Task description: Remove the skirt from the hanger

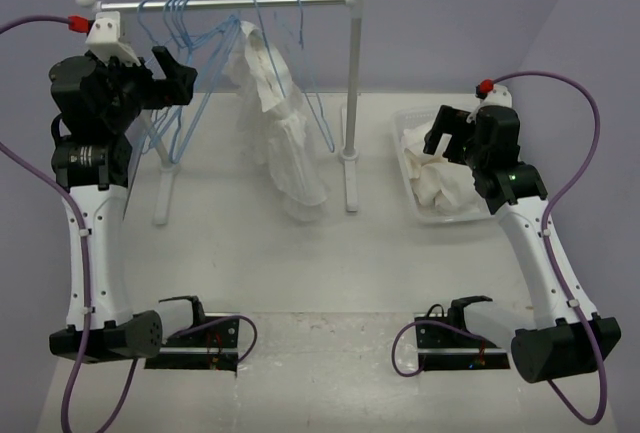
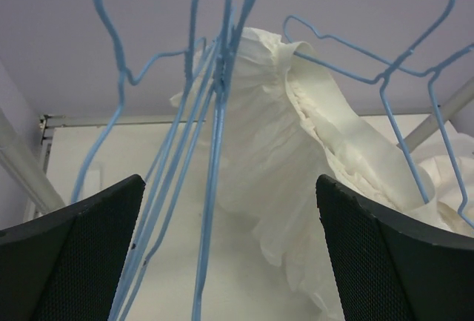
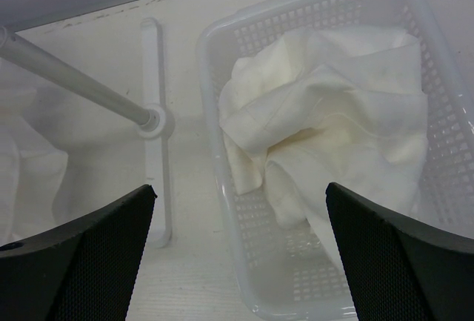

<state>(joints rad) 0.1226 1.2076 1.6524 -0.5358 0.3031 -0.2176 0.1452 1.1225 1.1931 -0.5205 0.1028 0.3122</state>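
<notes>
The skirt (image 1: 440,181) lies crumpled in the clear plastic basket (image 1: 400,118) at the right, off any hanger; in the right wrist view the skirt (image 3: 326,113) fills most of the basket (image 3: 215,150). My right gripper (image 1: 442,135) hovers open above it, and nothing sits between its fingers (image 3: 241,187). My left gripper (image 1: 175,73) is up at the rail's left end. It is open (image 2: 229,181), with a bundle of bare blue wire hangers (image 2: 215,113) hanging loose between its wide-apart jaws.
A longer white garment (image 1: 285,123) with a ruffled edge (image 2: 274,150) hangs from a blue hanger (image 2: 333,65) mid-rail. The rack's rail (image 1: 230,1), right post (image 1: 352,83) and foot (image 3: 155,187) stand between the arms, near the basket's left wall.
</notes>
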